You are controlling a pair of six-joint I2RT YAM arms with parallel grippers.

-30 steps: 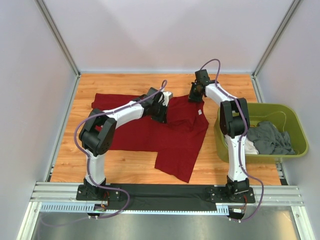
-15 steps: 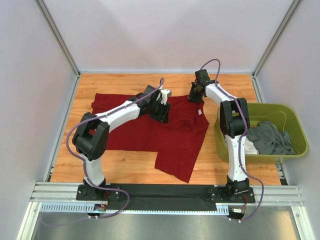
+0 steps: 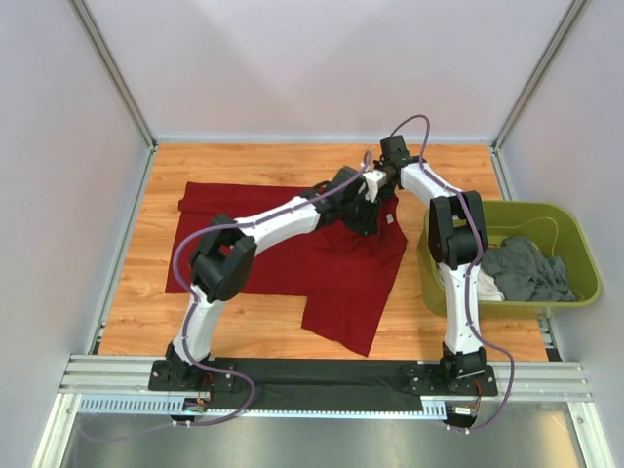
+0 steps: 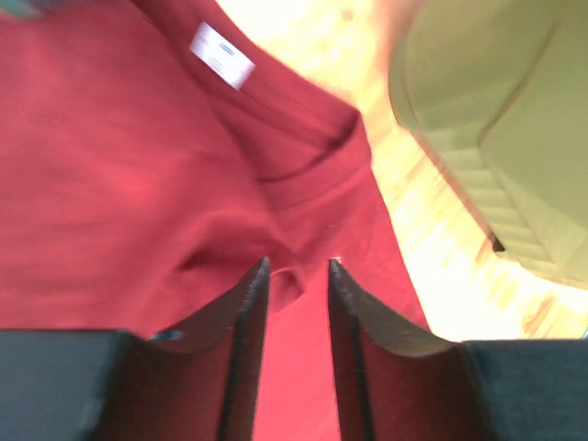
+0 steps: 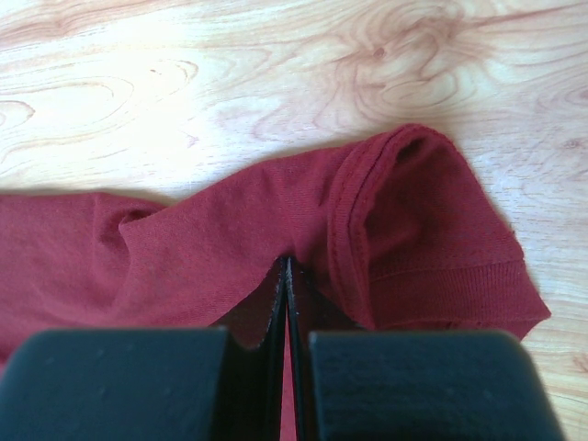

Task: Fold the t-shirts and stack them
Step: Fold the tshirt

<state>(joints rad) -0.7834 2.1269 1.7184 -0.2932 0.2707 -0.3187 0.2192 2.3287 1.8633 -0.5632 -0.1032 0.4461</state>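
1. Right gripper (image 5: 288, 271) pinches the far edge of the dark red t-shirt (image 3: 292, 263), its fingers pressed flat together on thin jersey. A rolled, ribbed hem lies just right of the tips.
2. Left gripper (image 4: 296, 271) sits just beside it, fingers narrowly apart with a soft pucker at the tips. It is not gripping the shirt. The white neck label (image 4: 220, 55) lies beyond them, to the right.
3. The shirt's body stretches leftward from both grippers over the wooden table (image 5: 184, 73); any fold likely runs along that axis.
4. The grey t-shirt (image 3: 526, 268) and white t-shirt (image 3: 487, 288) lie crumpled in the olive tub (image 3: 580, 244), well right of both.
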